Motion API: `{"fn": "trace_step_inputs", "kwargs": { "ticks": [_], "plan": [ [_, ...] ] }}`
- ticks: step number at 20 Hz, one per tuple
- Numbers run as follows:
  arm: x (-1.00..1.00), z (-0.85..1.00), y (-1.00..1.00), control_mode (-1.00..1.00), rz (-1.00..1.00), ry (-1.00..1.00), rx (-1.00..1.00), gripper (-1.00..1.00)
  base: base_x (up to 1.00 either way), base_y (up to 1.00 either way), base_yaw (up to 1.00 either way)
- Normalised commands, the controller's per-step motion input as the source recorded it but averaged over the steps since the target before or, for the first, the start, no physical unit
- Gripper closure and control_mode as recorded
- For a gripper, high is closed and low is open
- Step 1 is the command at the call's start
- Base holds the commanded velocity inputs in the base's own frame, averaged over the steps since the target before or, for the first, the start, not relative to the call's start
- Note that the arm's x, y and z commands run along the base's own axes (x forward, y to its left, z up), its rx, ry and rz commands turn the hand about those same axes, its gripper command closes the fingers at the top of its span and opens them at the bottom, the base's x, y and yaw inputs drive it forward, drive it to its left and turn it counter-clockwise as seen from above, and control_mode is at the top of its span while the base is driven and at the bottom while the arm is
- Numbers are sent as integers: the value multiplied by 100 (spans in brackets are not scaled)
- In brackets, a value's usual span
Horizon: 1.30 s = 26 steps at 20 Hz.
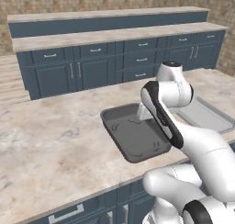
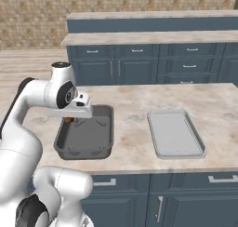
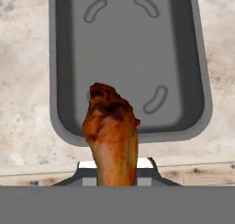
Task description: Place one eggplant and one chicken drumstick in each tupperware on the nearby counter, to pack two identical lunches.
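Well, on the left of the island counter point(image 2: 135, 110) sits the deep dark grey tub point(image 2: 86, 137), empty, and the gripper point(image 3: 117, 172) hangs just above its near edge, pinching a browned chicken drumstick point(image 3: 111, 133) with the meaty end pointing down, seemingly so it can drop straight in. Off to the right, the shallow pale grey tray point(image 2: 175, 133) lies bare, awaiting its share.
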Motion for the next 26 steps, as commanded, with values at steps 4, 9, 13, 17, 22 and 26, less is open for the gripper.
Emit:
{"fn": "trace_step_inputs", "kwargs": {
  "ticks": [4,9,13,17,22,26],
  "plan": [
    [9,-52,25,-100,0,0,3,100,0,0,0],
    [17,-63,15,-100,1,-14,5,100,0,0,0],
    [25,-37,8,-100,0,-8,7,100,0,0,0],
    [33,-28,15,-100,0,-5,4,100,0,0,0],
    [45,-11,12,-100,0,0,0,100,0,0,0],
    [36,-5,4,-100,0,0,0,100,0,0,0]
  ]
}}
